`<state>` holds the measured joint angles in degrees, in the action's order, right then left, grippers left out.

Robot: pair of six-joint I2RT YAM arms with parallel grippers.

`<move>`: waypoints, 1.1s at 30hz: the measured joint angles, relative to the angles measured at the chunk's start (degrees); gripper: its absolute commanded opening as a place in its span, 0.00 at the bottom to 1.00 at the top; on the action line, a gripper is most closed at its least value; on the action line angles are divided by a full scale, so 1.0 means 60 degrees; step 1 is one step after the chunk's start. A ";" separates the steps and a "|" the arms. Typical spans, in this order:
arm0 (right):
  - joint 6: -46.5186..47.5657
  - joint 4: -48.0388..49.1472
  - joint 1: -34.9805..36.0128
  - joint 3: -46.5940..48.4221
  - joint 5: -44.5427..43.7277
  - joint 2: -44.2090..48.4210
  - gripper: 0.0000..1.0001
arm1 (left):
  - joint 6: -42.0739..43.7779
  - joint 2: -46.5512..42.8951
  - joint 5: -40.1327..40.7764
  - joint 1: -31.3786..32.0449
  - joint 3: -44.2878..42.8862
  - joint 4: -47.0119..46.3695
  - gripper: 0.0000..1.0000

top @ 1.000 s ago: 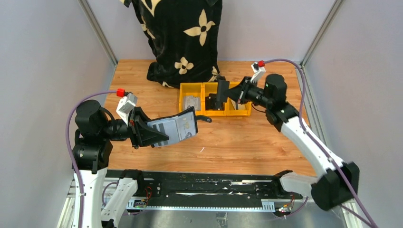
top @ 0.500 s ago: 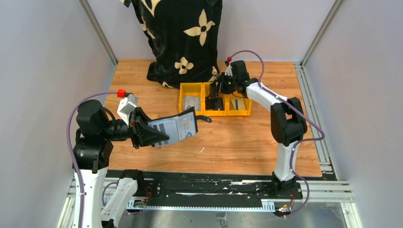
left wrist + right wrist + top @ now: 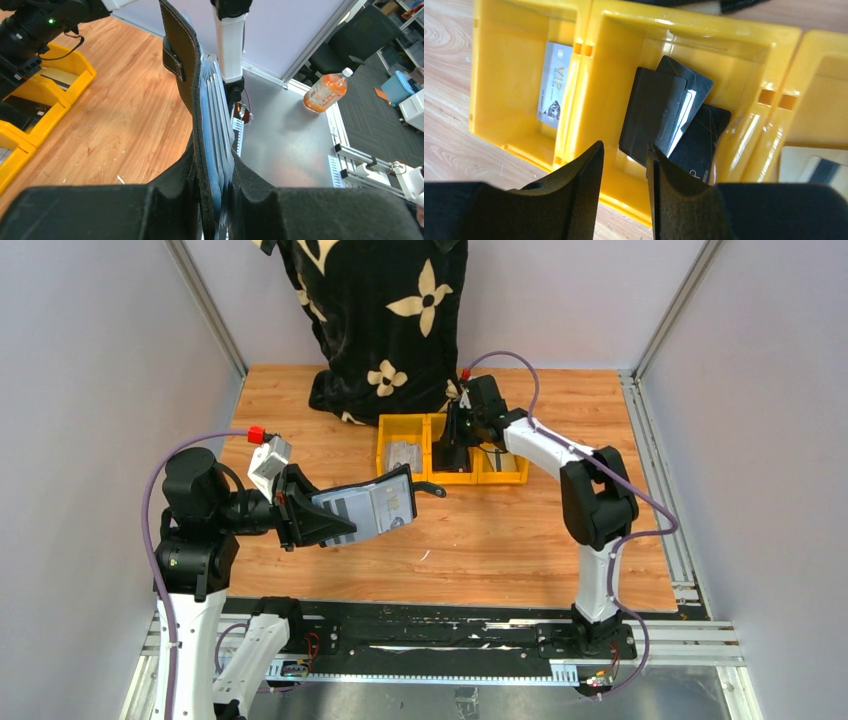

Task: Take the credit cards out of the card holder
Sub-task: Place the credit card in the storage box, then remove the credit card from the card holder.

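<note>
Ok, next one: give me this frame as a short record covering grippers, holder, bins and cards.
left gripper: shut on the black leather-like folding card holder, held open above the wooden table
holder contents: pale cards in its grey-blue slots
right gripper: open, over the middle yellow plastic bin
middle bin contents: several overlapping black cards
leftmost yellow bin: several silvery cards, one marked VIP

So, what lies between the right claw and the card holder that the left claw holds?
In the top view, only the yellow bins' near wall and a short stretch of bare table separate the right claw from the card holder.
</note>
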<state>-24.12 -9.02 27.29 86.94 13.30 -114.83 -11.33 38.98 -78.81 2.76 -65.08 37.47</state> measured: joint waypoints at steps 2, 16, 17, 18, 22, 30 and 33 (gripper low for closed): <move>0.0117 -0.0222 0.0084 -0.0004 -0.0404 0.0364 0.45 | 0.0004 0.0000 0.0000 0.0000 -0.0011 0.0004 0.00; -0.2069 0.4623 0.1155 -0.4951 0.2769 0.8215 0.79 | -0.0302 -0.0306 0.0248 0.0000 -0.0262 -0.0339 0.00; -0.2324 0.5198 0.1446 -0.5293 0.3158 0.8491 0.80 | -0.0419 -0.0331 0.0306 0.0000 -0.0266 -0.0481 0.00; -0.2528 0.5716 0.1781 -0.5621 0.3537 0.8721 0.80 | -0.0565 -0.0353 0.0375 0.0000 -0.0266 -0.0656 0.00; -0.2769 0.6954 0.3024 -0.6331 0.4357 0.9133 0.81 | -0.1410 -0.0521 0.0652 0.0000 -0.0219 -0.1596 0.00; -0.2412 0.8644 0.4798 -0.6572 0.4921 0.8812 0.82 | -0.2561 -0.0849 0.0943 0.0000 -0.0153 -0.2932 0.00; -0.2320 0.9191 0.5147 -0.6572 0.4841 0.8495 0.83 | -0.2725 -0.0860 0.0976 0.0000 -0.0153 -0.3042 0.00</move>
<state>-38.04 46.13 58.17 47.51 42.35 -63.86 -27.68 33.82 -72.95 2.76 -66.00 19.22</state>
